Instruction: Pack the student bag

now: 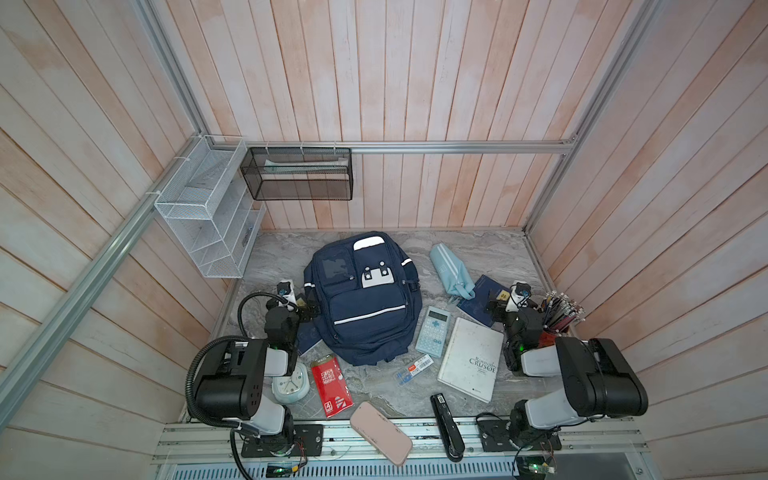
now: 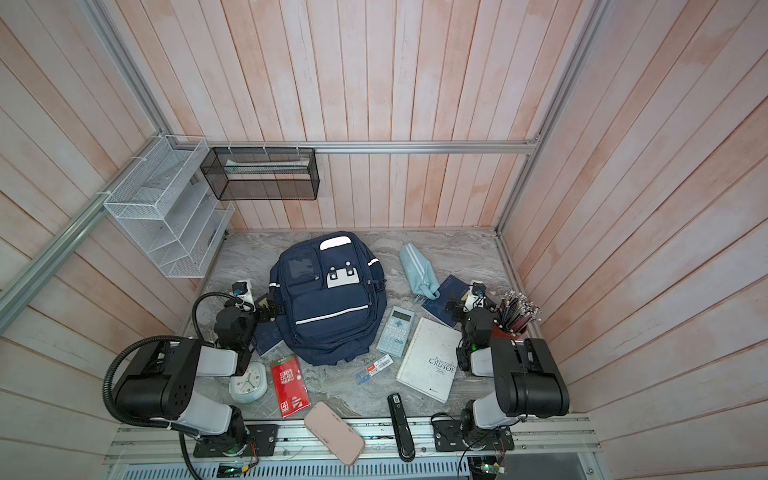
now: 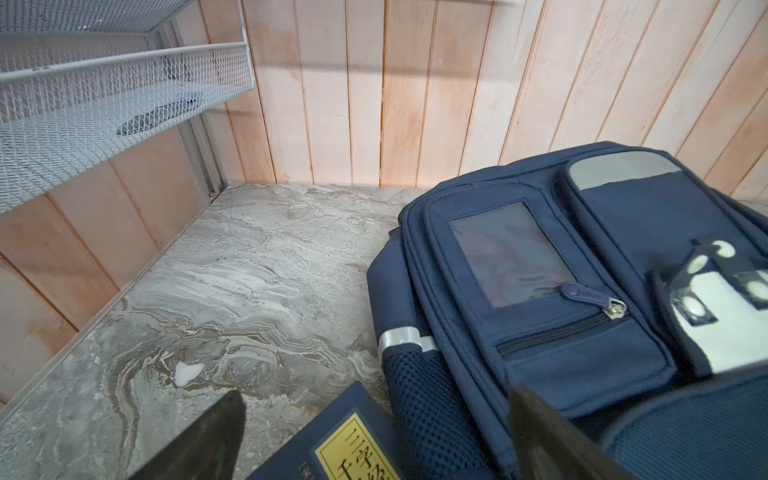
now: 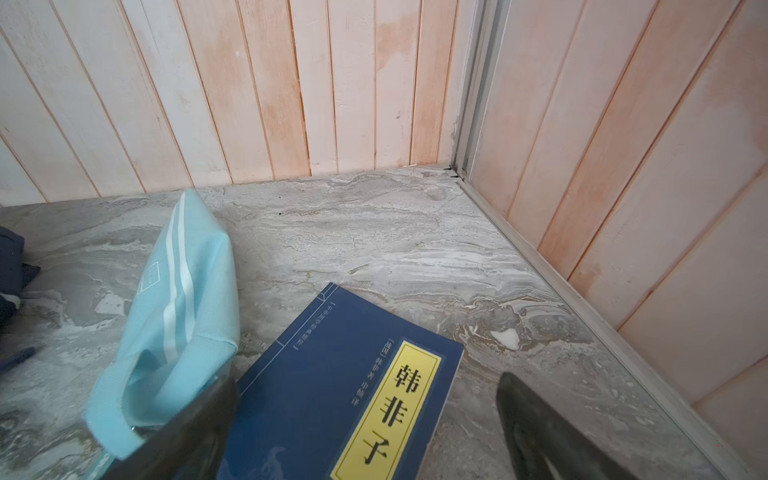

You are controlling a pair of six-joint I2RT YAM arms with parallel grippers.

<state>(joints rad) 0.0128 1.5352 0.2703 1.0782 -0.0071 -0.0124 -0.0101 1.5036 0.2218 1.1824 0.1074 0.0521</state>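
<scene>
Left pincer (image 1: 311, 309) beside student bag (image 1: 365, 307)

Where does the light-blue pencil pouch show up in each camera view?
Top view: pencil pouch right of the backpack, toward the back wall.
Top view: same place.
Left wrist: not in it.
Right wrist: beside a blue book with a yellow label.
Landmark: the backpack, in all four views.

One student bag (image 1: 365, 307), three books (image 1: 469, 357), one calculator (image 1: 432, 330), one clock (image 1: 291, 384) and one pouch (image 1: 451, 270) are lying on the tabletop (image 1: 374, 395).
</scene>
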